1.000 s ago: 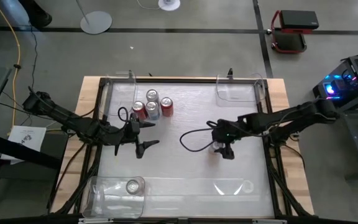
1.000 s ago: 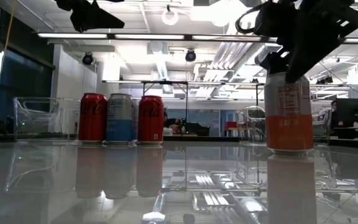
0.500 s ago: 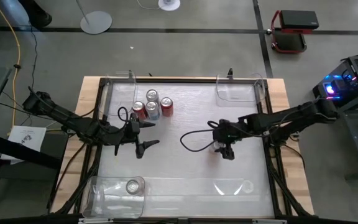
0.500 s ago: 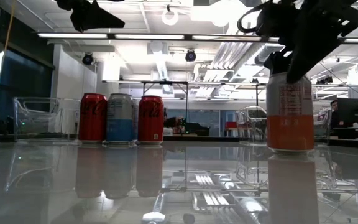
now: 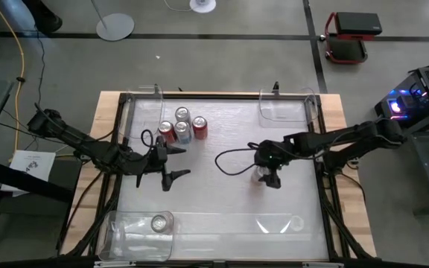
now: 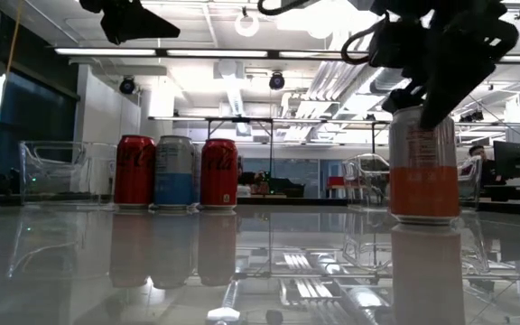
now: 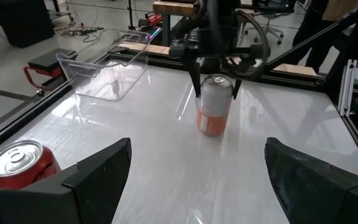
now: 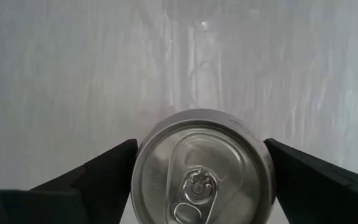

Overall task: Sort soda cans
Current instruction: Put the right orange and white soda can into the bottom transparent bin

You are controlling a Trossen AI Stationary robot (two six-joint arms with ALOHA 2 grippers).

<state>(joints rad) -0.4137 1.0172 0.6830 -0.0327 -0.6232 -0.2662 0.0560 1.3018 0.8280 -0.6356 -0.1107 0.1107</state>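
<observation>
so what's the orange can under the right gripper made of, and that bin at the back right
Orange can: likely thin metal, with a shiny silver lid and pull tab; its printed body is silver above, orange below. Back right bin: looks like clear glossy plastic, since the tabletop shows through its walls and its edges catch glints.

Glossy white desk with pale wooden edge strips and black rails along both sides. Standing directly on it: cluster of four small metal soda cans toward the back left, two red-bodied, two silver and blue, set close together. One silver-and-orange can upright, right of centre, well apart from the cluster. Clear plastic bins at the back left, back right and front left, the last holding one silver-topped can.
</observation>
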